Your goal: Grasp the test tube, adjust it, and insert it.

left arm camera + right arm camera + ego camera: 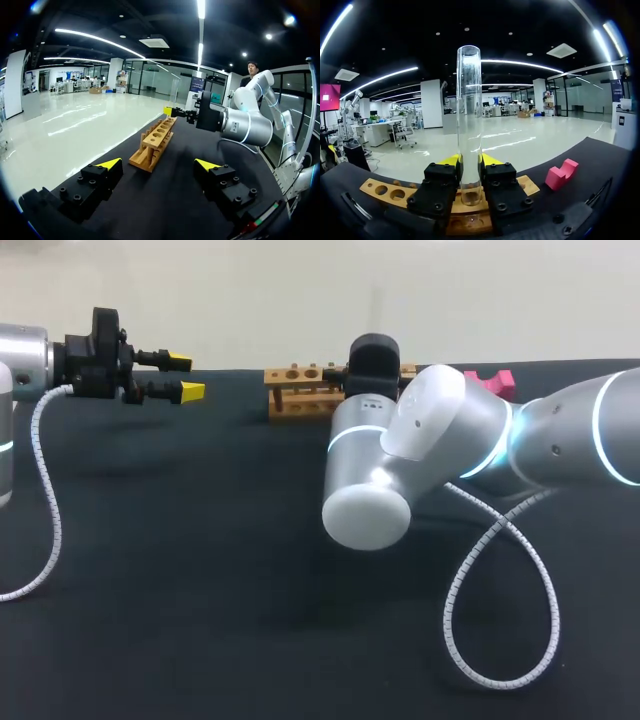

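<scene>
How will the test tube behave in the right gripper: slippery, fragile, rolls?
Clear, smooth test tube: probably glass, slippery, brittle under squeeze. Held upright low down by the right gripper, its long top may tilt. Round, likely rolls if dropped.

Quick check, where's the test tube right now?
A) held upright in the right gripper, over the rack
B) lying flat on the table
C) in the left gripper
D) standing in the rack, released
A: in the right wrist view the test tube stands upright, clamped between the right gripper fingers over the wooden rack, while the left gripper is open and empty.
</scene>
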Controlling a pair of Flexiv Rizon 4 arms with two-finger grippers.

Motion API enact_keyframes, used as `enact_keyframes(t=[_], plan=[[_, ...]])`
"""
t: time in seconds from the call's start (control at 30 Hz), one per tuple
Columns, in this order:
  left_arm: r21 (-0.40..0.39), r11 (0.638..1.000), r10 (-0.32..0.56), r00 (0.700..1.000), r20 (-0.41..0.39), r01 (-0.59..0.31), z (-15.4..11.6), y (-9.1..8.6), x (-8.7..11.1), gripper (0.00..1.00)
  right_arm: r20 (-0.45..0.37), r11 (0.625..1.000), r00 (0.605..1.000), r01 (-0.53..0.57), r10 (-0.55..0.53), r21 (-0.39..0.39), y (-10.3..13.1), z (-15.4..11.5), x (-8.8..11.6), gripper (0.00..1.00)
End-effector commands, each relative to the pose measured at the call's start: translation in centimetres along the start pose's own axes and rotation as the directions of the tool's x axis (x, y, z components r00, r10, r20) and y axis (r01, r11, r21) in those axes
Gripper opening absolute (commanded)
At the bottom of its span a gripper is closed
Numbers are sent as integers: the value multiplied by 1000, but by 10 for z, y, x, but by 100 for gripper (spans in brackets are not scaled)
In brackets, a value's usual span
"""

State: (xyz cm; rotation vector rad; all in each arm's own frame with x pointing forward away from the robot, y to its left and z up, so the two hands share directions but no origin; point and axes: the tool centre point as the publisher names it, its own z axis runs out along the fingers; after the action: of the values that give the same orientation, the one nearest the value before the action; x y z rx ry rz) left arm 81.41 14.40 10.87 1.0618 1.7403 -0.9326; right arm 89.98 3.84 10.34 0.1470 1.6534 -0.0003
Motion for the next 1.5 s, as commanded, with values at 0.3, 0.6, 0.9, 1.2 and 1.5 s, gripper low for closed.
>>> enact_keyframes(t=[0.3, 0.6, 0.9, 1.2, 1.5], plan=[[-1, 1000, 3, 1000, 5, -3, 0, 0, 2, 100, -24, 1000, 1000, -12, 11, -13, -1, 0, 8, 40], [-1, 1000, 3, 1000, 5, -3, 0, 0, 2, 100, -24, 1000, 1000, -14, 13, -15, 2, -6, 5, 46], [-1, 1000, 3, 1000, 5, -3, 0, 0, 2, 100, -35, 999, 999, -4, 3, -48, 9, -28, -7, 100], [-1, 1000, 3, 1000, 5, -3, 0, 0, 2, 100, -37, 995, 999, 10, -13, -99, 11, -61, -19, 100], [-1, 1000, 3, 1000, 5, -3, 0, 0, 2, 100, -42, 997, 999, -12, 8, -82, 7, -79, -30, 100]])
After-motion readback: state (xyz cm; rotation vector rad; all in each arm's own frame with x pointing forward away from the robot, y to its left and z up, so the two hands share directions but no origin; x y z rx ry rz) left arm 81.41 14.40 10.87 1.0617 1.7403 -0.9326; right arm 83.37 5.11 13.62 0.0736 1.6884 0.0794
